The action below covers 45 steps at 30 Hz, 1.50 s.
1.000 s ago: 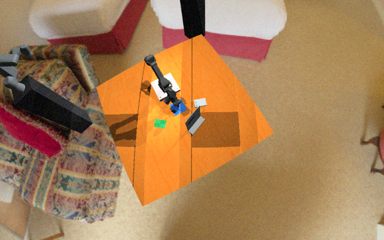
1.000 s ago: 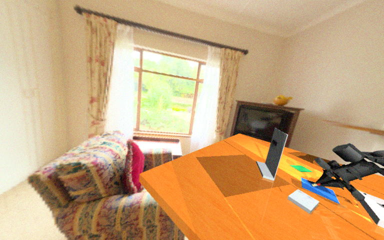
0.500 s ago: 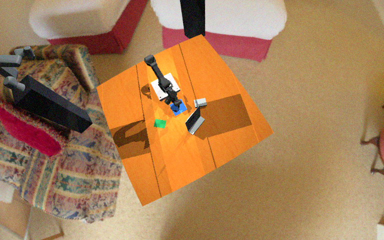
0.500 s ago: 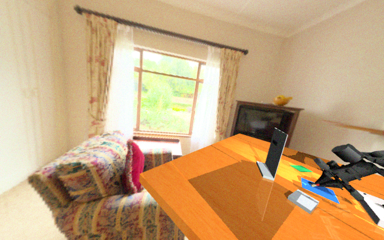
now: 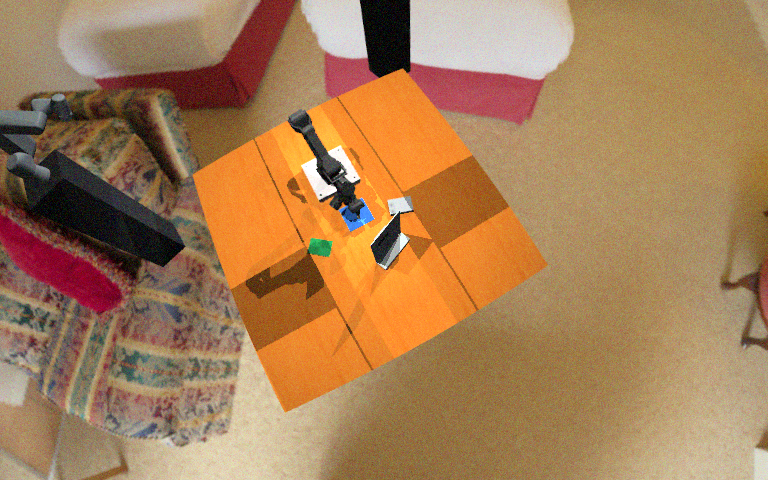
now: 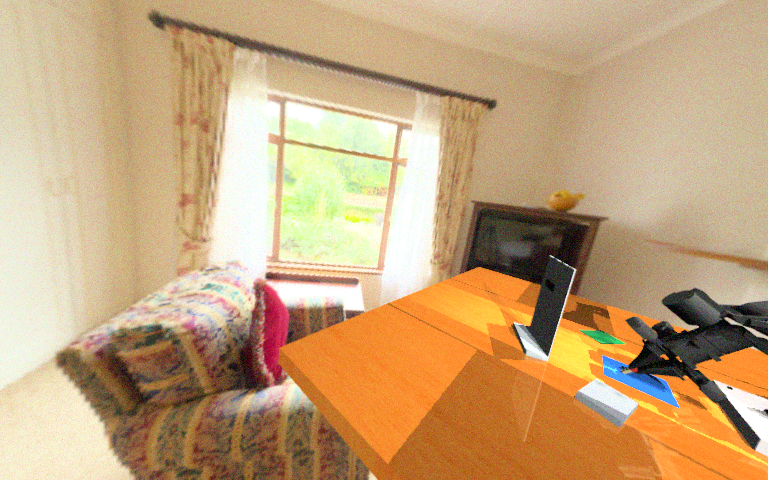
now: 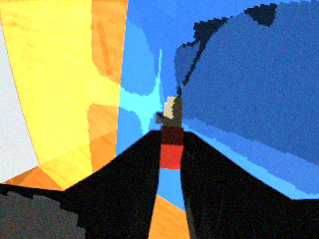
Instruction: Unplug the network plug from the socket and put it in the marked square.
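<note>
The gripper (image 5: 353,212) (image 6: 629,370) (image 7: 170,141) is clamped on the plug (image 6: 628,371) (image 7: 171,154), its two black fingers close together on either side of it. The plug is out of the socket (image 6: 549,285) and over the blue square (image 5: 365,219) (image 6: 652,386) (image 7: 224,85); whether it touches the surface I can't quite tell, as the exterior view shows it very small.

The wrist view shows what the top view hides under the arm (image 5: 317,144) (image 6: 707,346): a red part between the fingers, a dark band beyond it, then a grey-brown and cream front end. The plug's long axis runs up that picture, with the front end pointing away from the wrist and a small dark nub sticking out to the picture's left. In the exterior view, the front end points roughly left.

That view also shows the dark opening in the upright panel (image 5: 386,240) (image 6: 552,305). The green patch (image 5: 320,247) (image 6: 603,337) and grey block (image 5: 400,205) (image 6: 606,400) lie apart from the square on the table (image 5: 441,130) (image 6: 368,356) (image 7: 45,75).
</note>
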{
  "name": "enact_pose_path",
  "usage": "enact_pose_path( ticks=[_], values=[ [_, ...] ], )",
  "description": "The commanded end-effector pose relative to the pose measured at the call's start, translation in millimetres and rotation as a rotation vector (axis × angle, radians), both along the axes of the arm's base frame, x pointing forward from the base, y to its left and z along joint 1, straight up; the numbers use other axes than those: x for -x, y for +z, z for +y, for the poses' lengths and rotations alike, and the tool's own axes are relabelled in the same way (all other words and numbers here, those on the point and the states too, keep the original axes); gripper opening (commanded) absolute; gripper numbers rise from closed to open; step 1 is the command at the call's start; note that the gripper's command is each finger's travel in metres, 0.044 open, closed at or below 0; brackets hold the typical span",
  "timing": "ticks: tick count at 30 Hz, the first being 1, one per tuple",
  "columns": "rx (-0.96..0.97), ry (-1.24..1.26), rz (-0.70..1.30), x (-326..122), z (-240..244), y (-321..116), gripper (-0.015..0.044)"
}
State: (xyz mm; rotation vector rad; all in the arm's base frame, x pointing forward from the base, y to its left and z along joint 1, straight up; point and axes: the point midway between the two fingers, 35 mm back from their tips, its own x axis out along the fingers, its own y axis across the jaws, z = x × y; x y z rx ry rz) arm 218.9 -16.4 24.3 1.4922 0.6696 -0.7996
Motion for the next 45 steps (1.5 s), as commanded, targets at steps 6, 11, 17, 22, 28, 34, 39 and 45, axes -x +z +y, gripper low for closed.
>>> enact_pose_path(
  ticks=[6, 11, 17, 22, 28, 34, 39, 45],
  values=[
    [0.0, 0.0, 0.0, 0, 0, 0, 0.0131],
    [0.0, 0.0, 0.0, 0, 0, 0, 0.0156],
    [0.0, 0.0, 0.001, 2, 0, 2, 0.0156],
    [0.0, -0.001, 0.002, 4, -1, 5, 0.0156],
    [0.0, -0.002, 0.003, 7, -1, 8, 0.0156],
    [0.0, -0.003, 0.004, 10, -1, 11, 0.0156],
    [0.0, -0.003, 0.005, 12, -2, 14, 0.0156],
    [0.0, -0.004, 0.006, 15, -2, 17, 0.0156]
  ],
)
